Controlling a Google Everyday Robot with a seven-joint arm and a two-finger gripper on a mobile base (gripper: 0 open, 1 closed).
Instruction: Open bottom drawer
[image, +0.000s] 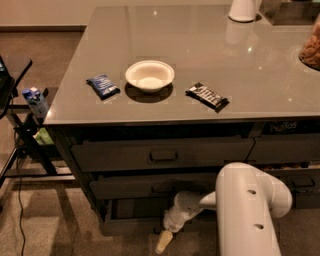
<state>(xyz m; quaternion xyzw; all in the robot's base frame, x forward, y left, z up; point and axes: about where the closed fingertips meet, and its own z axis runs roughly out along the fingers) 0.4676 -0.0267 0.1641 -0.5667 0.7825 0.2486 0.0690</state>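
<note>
1. The white robot arm (250, 215) fills the lower right of the frame.
2. Its cream-tipped gripper (165, 242) hangs at bottom centre; whether it is apart or together cannot be told.
3. The wide, dark grey-brown bottom drawer (127, 225) lies at lower centre-left, just beside the gripper.
4. A round white bowl (149, 75) sits on the glossy grey countertop (200, 45).

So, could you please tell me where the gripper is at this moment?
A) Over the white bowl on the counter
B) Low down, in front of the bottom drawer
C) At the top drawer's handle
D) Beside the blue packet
B: the gripper hangs near the floor in front of the bottom drawer, well below the counter where the white bowl sits.
</note>
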